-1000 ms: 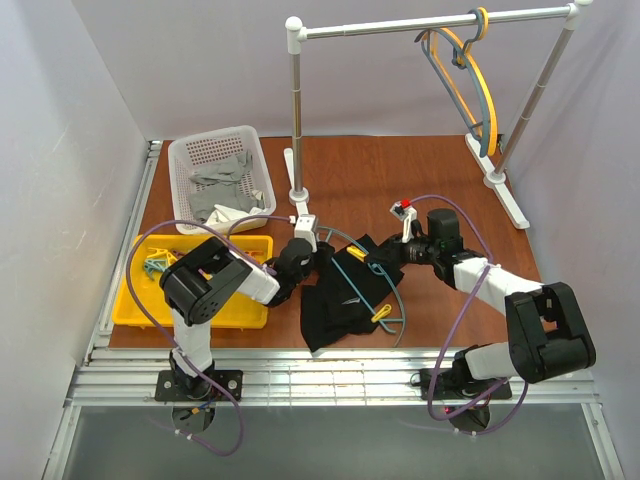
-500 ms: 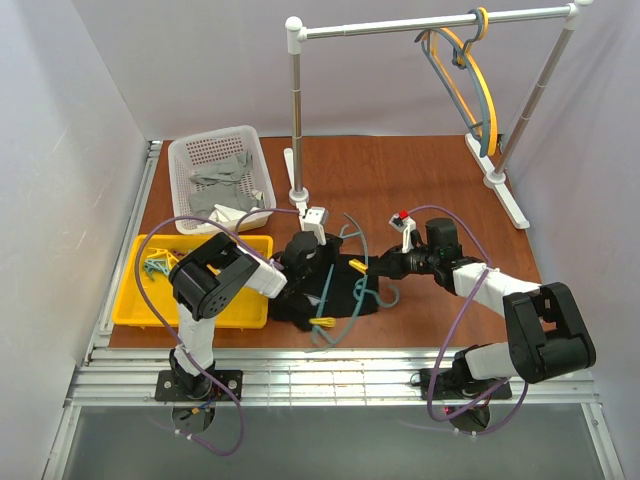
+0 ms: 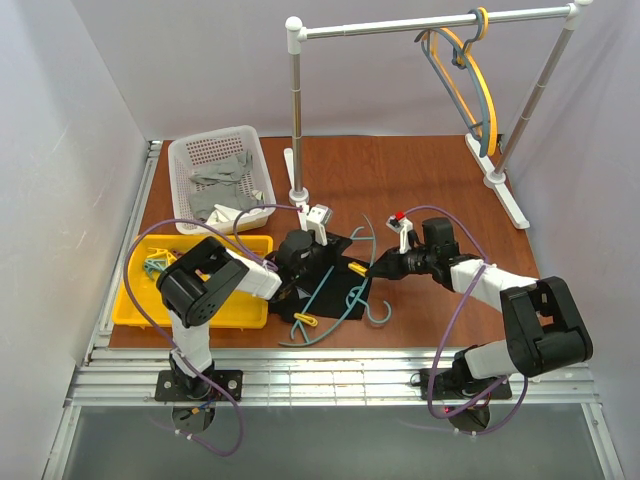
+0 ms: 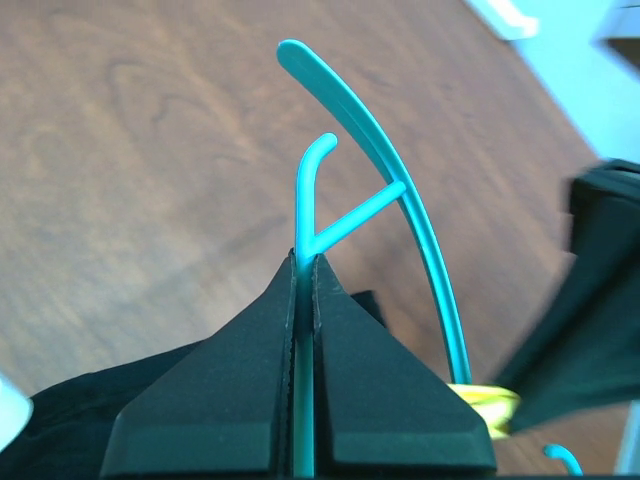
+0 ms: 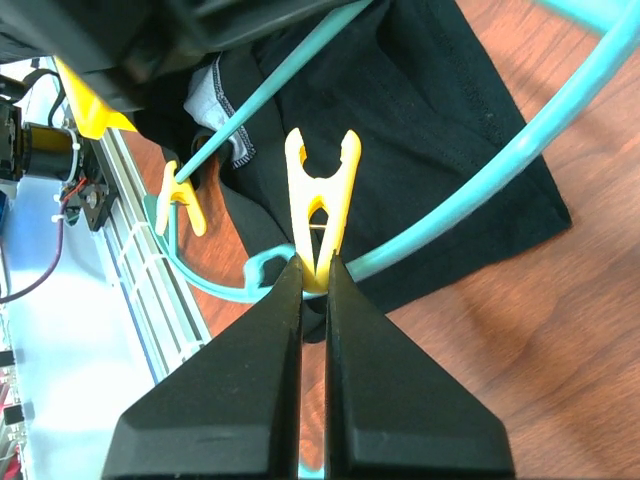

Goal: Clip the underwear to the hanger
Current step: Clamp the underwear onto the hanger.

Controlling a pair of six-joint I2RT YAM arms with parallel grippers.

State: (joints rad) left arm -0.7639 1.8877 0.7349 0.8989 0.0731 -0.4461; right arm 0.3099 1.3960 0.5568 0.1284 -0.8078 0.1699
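Note:
The black underwear [image 3: 336,264] lies bunched on the table between my two arms, with the teal hanger [image 3: 336,301] across it. A thin bar of the hanger [image 4: 420,230] sits pinched in my shut left gripper [image 4: 305,258], and the underwear [image 4: 80,420] shows dark beneath the fingers. My right gripper [image 5: 315,270] is shut on the tail of a yellow clip [image 5: 322,190] held open over the hanger's bar [image 5: 470,200] and the underwear [image 5: 420,110]. A second yellow clip [image 5: 185,195] hangs on the hanger further along. In the top view the left gripper [image 3: 308,262] and right gripper [image 3: 378,268] face each other.
A white basket [image 3: 190,150] with grey cloths stands at the back left, and a yellow tray [image 3: 130,300] lies in front of it. The rack [image 3: 297,120] carries a yellow and a grey-blue hanger [image 3: 470,80] at the back right. The table's front edge runs just below the hanger.
My left gripper has shut on the hanger's bar. The hanger and underwear have swung and bunched up between the arms; the right gripper stayed shut on the yellow clip.

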